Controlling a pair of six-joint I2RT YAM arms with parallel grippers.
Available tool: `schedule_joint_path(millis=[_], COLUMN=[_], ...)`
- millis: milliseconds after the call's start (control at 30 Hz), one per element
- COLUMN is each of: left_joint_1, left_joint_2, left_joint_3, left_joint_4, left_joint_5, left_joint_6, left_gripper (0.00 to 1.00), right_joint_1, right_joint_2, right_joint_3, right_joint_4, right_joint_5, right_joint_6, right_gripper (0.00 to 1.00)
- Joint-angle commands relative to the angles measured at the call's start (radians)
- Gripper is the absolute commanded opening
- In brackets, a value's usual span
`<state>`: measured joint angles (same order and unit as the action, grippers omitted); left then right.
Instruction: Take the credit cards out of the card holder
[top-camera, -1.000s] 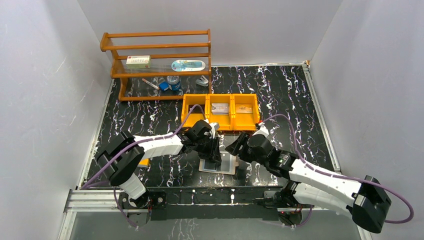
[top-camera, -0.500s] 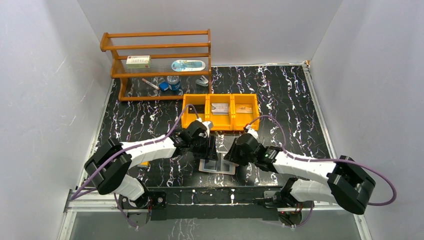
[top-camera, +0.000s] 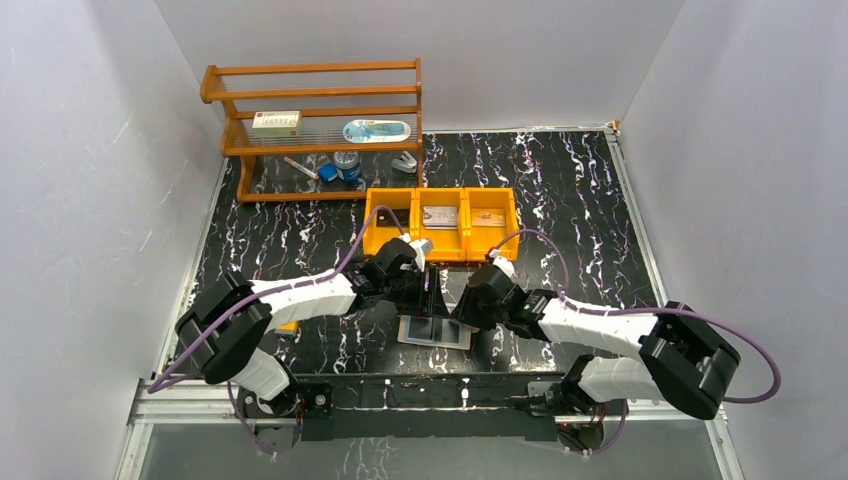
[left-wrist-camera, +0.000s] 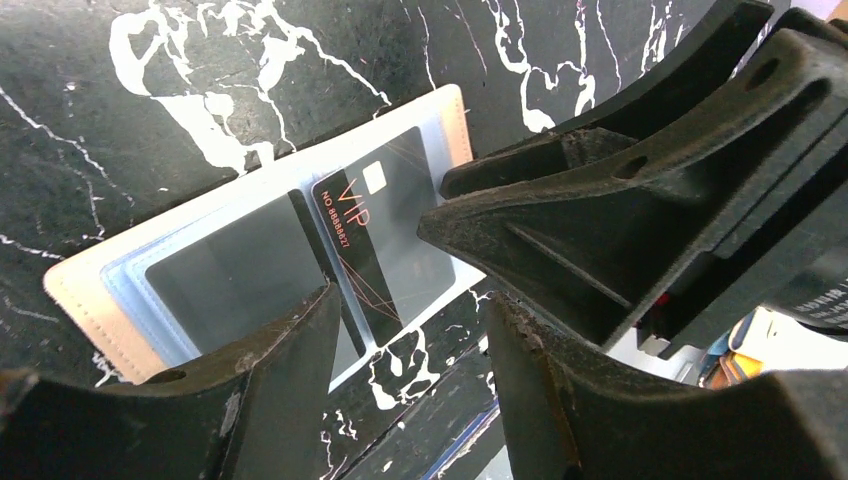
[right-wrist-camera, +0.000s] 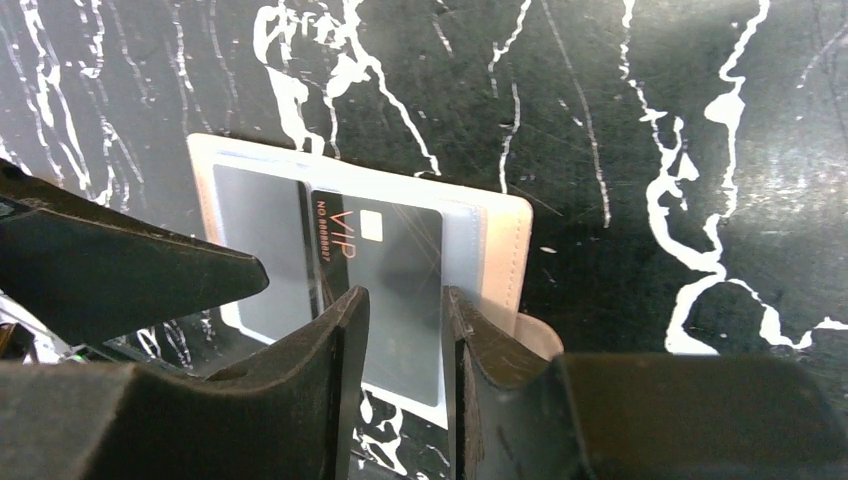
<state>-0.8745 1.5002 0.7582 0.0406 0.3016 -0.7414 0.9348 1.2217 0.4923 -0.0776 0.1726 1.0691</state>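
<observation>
The tan card holder (top-camera: 436, 331) lies spread open near the table's front edge, clear sleeves up. It also shows in the left wrist view (left-wrist-camera: 75, 295) and the right wrist view (right-wrist-camera: 506, 245). A black card marked VIP (left-wrist-camera: 385, 245) sits in one sleeve, also seen in the right wrist view (right-wrist-camera: 385, 265). The other sleeve looks grey and empty. My left gripper (left-wrist-camera: 410, 325) is open just above the holder. My right gripper (right-wrist-camera: 405, 315) is open with a narrow gap, low over the black card; nothing shows between its fingers. Both grippers (top-camera: 428, 292) (top-camera: 462, 306) meet over the holder.
An orange three-compartment tray (top-camera: 440, 247) stands just behind the grippers, with a black card (top-camera: 392, 215), a grey-silver card (top-camera: 440, 215) and a brownish card (top-camera: 489, 217) in it. A wooden shelf rack (top-camera: 315, 130) with small items stands at the back left.
My right arm has lowered its gripper over the holder. My left gripper has shifted slightly back along the holder. The holder has stayed in place.
</observation>
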Motion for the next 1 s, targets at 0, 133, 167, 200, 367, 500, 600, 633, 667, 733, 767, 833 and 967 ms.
schedule_joint_path(millis=[0,133,167,200,367,500,600,633,667,733,767,833,967], left_joint_1=[-0.004,-0.004,-0.004,-0.004,-0.004,-0.004,-0.004,-0.004,-0.004,-0.003,-0.003,-0.003,-0.003], left_joint_2=[0.030,0.064,0.072,0.078,0.104,0.115,0.127,0.130,0.134,0.136,0.135,0.132,0.122], left_joint_3=[0.001,-0.015,-0.022,-0.029,-0.048,-0.060,-0.067,-0.069,-0.072,-0.080,-0.088,-0.099,-0.110], left_joint_4=[0.051,0.056,0.062,0.068,0.089,0.080,0.084,0.085,0.086,0.093,0.098,0.100,0.068], left_joint_5=[0.052,0.044,0.042,0.043,0.046,0.029,0.029,0.026,0.024,0.017,0.013,-0.002,-0.063], left_joint_6=[-0.016,-0.014,-0.017,-0.019,-0.039,-0.063,-0.075,-0.079,-0.085,-0.096,-0.103,-0.116,-0.142], left_gripper=[0.55,0.54,0.54,0.54,0.52,0.50,0.48,0.48,0.47,0.47,0.46,0.46,0.50], right_joint_1=[-0.011,-0.011,-0.013,-0.013,-0.014,-0.014,-0.016,-0.016,-0.016,-0.018,-0.018,-0.017,-0.019], right_joint_2=[0.013,0.003,-0.001,-0.005,-0.009,0.001,0.006,0.007,0.007,0.006,0.006,0.004,0.008], right_joint_3=[-0.029,-0.053,-0.059,-0.064,-0.080,-0.080,-0.083,-0.083,-0.083,-0.083,-0.083,-0.084,-0.086], right_joint_4=[0.019,0.005,0.004,0.003,0.005,-0.001,0.004,0.004,0.004,0.004,0.004,0.007,0.017], right_joint_5=[0.004,0.017,0.021,0.025,0.020,0.016,0.011,0.011,0.008,0.006,0.005,0.005,-0.004], right_joint_6=[0.015,0.043,0.047,0.051,0.061,0.063,0.064,0.064,0.064,0.064,0.066,0.065,0.062], right_gripper=[0.39,0.33,0.31,0.30,0.28,0.27,0.27,0.27,0.27,0.27,0.27,0.26,0.21])
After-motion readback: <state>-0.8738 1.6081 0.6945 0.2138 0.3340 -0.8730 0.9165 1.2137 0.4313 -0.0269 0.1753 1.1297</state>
